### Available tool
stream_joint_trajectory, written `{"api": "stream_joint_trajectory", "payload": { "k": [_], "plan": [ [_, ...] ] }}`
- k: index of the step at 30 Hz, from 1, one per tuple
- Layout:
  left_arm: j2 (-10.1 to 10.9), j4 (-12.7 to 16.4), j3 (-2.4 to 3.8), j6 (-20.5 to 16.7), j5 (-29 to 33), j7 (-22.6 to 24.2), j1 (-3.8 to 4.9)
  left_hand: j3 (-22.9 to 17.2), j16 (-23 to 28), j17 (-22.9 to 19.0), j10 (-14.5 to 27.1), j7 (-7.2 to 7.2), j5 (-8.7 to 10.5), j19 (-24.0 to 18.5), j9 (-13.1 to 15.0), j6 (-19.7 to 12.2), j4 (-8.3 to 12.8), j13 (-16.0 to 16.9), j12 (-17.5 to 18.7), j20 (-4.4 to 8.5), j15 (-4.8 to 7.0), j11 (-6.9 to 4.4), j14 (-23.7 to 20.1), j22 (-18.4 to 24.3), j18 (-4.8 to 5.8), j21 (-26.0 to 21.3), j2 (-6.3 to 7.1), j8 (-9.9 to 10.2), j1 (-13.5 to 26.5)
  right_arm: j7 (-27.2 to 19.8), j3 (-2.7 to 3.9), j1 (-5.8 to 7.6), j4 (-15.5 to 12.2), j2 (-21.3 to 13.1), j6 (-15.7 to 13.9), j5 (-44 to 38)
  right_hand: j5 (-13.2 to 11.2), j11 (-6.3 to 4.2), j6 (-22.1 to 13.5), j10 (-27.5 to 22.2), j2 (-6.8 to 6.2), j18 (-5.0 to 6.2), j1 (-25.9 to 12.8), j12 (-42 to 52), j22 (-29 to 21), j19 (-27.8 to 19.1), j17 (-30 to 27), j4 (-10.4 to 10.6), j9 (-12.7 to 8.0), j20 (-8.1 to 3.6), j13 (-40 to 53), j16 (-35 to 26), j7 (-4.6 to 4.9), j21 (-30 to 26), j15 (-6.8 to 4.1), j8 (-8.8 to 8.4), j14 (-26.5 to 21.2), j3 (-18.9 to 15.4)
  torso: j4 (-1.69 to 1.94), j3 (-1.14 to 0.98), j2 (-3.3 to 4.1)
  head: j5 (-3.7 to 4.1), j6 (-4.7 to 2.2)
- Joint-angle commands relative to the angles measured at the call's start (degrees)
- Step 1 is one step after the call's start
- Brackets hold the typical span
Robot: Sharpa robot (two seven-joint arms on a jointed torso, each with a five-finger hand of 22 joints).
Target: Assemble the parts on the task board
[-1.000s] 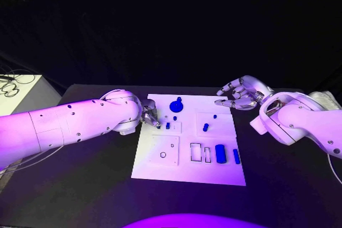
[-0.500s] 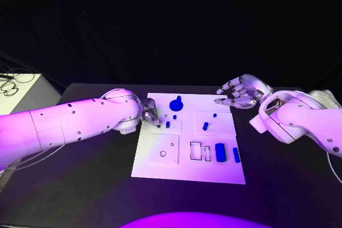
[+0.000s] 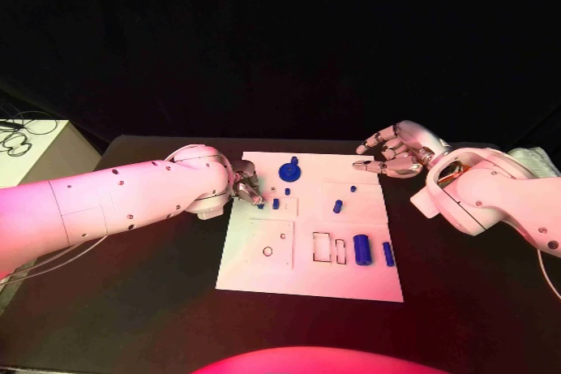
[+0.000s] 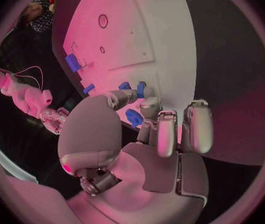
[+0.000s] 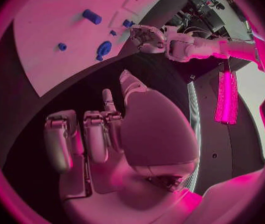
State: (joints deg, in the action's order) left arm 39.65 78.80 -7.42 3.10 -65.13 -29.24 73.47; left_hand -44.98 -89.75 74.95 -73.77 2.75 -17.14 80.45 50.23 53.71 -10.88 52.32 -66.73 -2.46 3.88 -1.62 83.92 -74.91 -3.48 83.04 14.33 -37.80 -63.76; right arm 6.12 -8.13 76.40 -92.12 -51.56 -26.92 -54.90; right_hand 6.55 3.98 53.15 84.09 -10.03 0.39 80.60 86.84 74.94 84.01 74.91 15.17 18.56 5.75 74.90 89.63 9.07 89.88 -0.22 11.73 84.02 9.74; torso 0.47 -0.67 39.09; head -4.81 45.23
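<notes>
White task board (image 3: 351,277) at the centre of the black table (image 3: 152,309), bearing seven blue parts (image 3: 361,250). Left hand (image 3: 246,187) fingers pinch one part; right hand (image 3: 396,151) fingers apart, empty.

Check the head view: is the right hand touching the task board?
No, the right hand hovers off the task board's far right corner, holding nothing.
</notes>
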Motion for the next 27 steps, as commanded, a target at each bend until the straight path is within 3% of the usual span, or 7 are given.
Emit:
{"api": "stream_joint_trajectory", "payload": {
  "k": [1,18,23,27],
  "plan": [
    [-0.3,0.6,-0.3,1.4,1.1,0.5,-0.56,-6.0,-0.3,15.1,-0.3,-0.54,0.17,0.2,0.0,0.2,6.5,-0.1,-0.2,0.18,0.47,0.0,6.1,-2.2,0.27,0.0,0.11,-0.3,0.8,-0.7,0.01,-0.01,0.0,0.0,0.7,-0.3,0.2,0.28,0.0,2.8,-0.06,-0.35,-0.2,-0.1,15.0,5.9,14.9,0.4,-0.1,0.29,12.3,0.3,-0.15,0.0,0.31,0.2,5.9,0.0,0.0,0.02,0.02,0.01,0.01],
    [0.2,1.2,-0.3,1.2,0.7,0.6,-0.66,-5.3,-0.3,15.1,-0.2,-1.01,-0.23,0.1,-0.3,0.2,6.2,-0.2,0.1,0.45,0.79,-0.4,6.1,-2.0,0.24,-0.1,0.75,-0.1,1.3,-0.7,0.01,-0.01,0.0,0.0,0.6,-0.3,0.2,0.28,0.0,2.8,-0.06,-0.35,-0.2,-0.1,15.0,5.9,14.9,0.4,-0.1,0.29,12.3,0.3,-0.15,0.0,0.31,0.2,5.9,0.0,0.0,0.03,0.05,-0.13,0.01],
    [0.4,1.3,-0.3,0.9,0.5,0.6,-0.68,-6.5,-0.3,15.1,-0.3,-0.74,-3.54,0.2,-0.1,0.0,7.7,-0.2,0.3,0.62,0.84,-0.33,6.1,-2.1,0.27,-0.1,1.15,-0.3,-0.1,-0.8,0.01,-0.01,0.0,0.0,0.6,-0.3,0.2,0.28,0.0,2.7,0.06,-0.31,-0.2,-0.2,14.9,5.8,14.7,0.6,-0.1,0.27,12.2,0.2,-0.15,-0.2,0.3,0.28,5.9,-0.1,-0.04,0.04,0.05,-0.18,0.04],
    [0.4,1.4,-0.3,0.3,0.5,0.6,-0.7,-6.6,-0.3,15.1,-0.3,-0.7,-3.87,0.3,-0.1,0.1,7.8,-0.1,0.3,0.62,0.83,-0.31,6.1,-2.1,0.27,-0.1,1.04,-0.4,-0.2,-0.8,0.01,-0.01,0.0,0.1,0.6,-0.3,0.2,0.28,0.0,2.7,0.06,-0.31,-0.2,-0.2,14.9,5.8,14.7,0.6,-0.1,0.27,12.2,0.2,-0.15,-0.2,0.3,0.28,5.9,-0.1,-0.01,0.07,0.05,-0.12,0.03]
  ]
}}
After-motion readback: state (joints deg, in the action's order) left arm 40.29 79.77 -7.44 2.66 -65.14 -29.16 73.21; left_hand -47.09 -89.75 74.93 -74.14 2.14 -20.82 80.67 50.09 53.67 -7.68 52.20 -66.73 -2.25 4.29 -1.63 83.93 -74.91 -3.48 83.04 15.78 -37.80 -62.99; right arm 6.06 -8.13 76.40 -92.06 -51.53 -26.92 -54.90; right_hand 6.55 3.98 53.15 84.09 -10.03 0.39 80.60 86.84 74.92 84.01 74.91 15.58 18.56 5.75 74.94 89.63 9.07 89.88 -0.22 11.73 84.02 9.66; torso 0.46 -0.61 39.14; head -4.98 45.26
